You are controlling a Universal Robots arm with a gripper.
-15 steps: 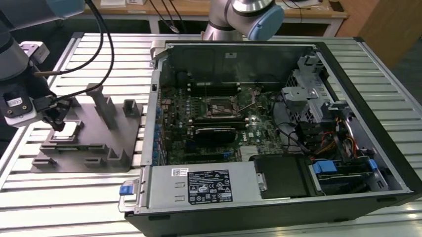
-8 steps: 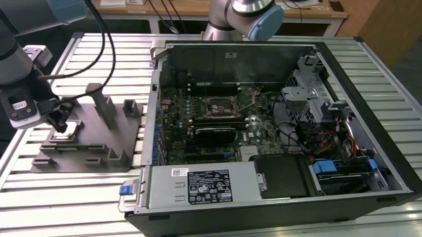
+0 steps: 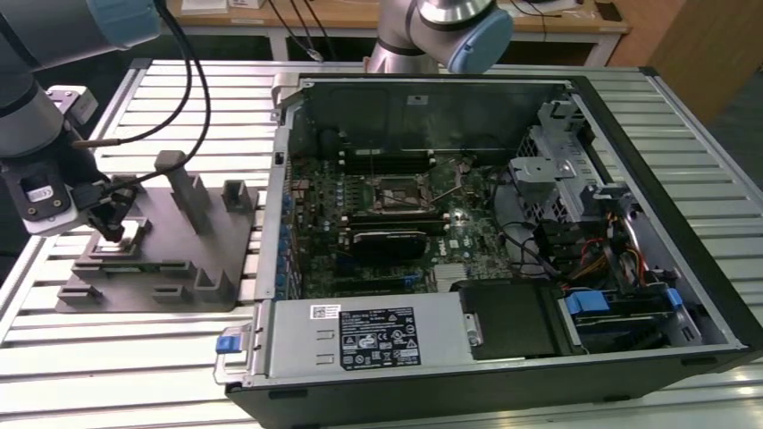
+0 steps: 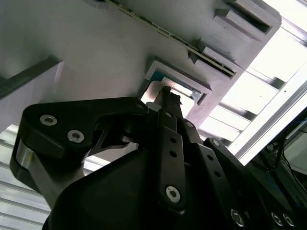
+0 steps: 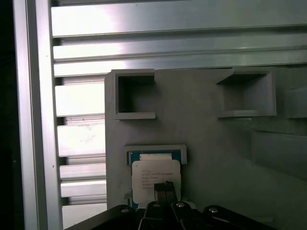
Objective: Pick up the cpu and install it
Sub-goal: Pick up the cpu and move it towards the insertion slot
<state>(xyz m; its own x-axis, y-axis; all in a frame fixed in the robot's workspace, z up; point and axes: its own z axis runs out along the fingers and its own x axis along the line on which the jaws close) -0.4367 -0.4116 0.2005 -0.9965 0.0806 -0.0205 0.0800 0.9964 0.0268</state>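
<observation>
- Exterior view: pincer (image 3: 113, 228) lowered onto the grey fixture (image 3: 179, 241) at the exterior view's left, on the slatted metal surface (image 3: 120, 357).
- Just under its tip, the cpu (image 3: 123, 236), seen as a small pale patch lying flat in a pocket of the fixture.
- To the exterior view's right, an open computer case (image 3: 477, 223), well apart from the cpu, with an open socket (image 3: 399, 198) on the green board.
- On the silver box (image 3: 375, 338) at the case's near edge, a black label with white print and a small white sticker; too small to make out.
- Second wrist view: pincer (image 4: 166, 93) clenched, tips drawn together into one narrow point, nothing seen between them.
- Point set right over the cpu (image 4: 181, 89), which sits in a grey-edged recess of the fixture (image 4: 96, 43); bright slats of the surface (image 4: 240, 115) beside it.
- First wrist view: pincer (image 5: 164, 188) over the pale metal top of the cpu (image 5: 156, 172), near one edge; contact not clear.
- Cpu square, so no long axis; flat, metal top up, sides parallel to the pocket walls of the fixture (image 5: 211, 143).
- Several faint lines of dark print on the top, running parallel to the blue-edged side; unreadable.
- Surface (image 5: 81, 139) slats beside the fixture.
</observation>
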